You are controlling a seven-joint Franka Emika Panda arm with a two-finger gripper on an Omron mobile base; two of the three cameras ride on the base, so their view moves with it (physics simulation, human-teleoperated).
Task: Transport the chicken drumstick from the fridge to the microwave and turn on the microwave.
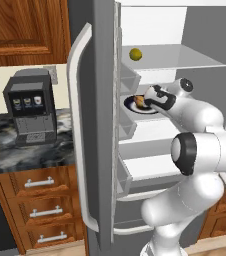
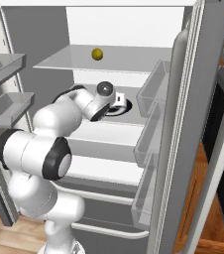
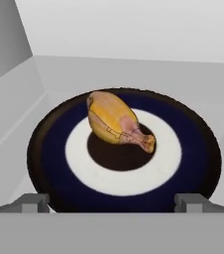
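Inside the fridge (image 2: 134, 30), gripper (image 3: 112, 202) hovers with fingers spread wide before the chicken drumstick (image 3: 116, 121) lying on a dark-rimmed plate (image 3: 49, 149).

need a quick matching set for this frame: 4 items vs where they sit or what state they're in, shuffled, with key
Items:
1. chicken drumstick
2. yellow ball
3. coffee machine
4. gripper

Places or states:
A. on the dark stone counter, left of the fridge
B. open, short of the plate
C. on the fridge's upper shelf
D. lying on the dark plate with a white ring

Pairs: 1-D, 2-C, 3-A, 4-B
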